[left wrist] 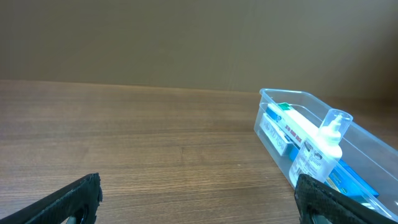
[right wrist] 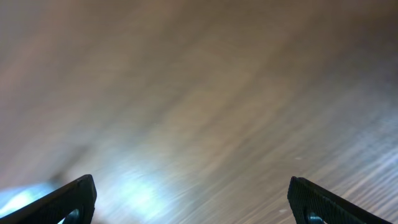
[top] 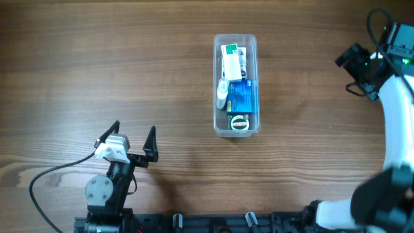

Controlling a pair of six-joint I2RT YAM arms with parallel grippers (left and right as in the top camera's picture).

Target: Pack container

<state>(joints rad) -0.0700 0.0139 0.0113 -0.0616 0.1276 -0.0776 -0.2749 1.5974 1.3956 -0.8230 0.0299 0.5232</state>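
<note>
container (top: 216,97) holds spray btl (left wrist: 320,155) + blue box (top: 243,96) | L claw (top: 134,129) open | R claw (right wrist: 191,182) open

Blurred table (right wrist: 199,93) under the right wrist; container (left wrist: 364,134) partly off-frame in the left wrist view

The labels on the boxes (top: 243,96) and spray bottle (left wrist: 317,155) in the container (top: 236,37) are too small to read.
</note>
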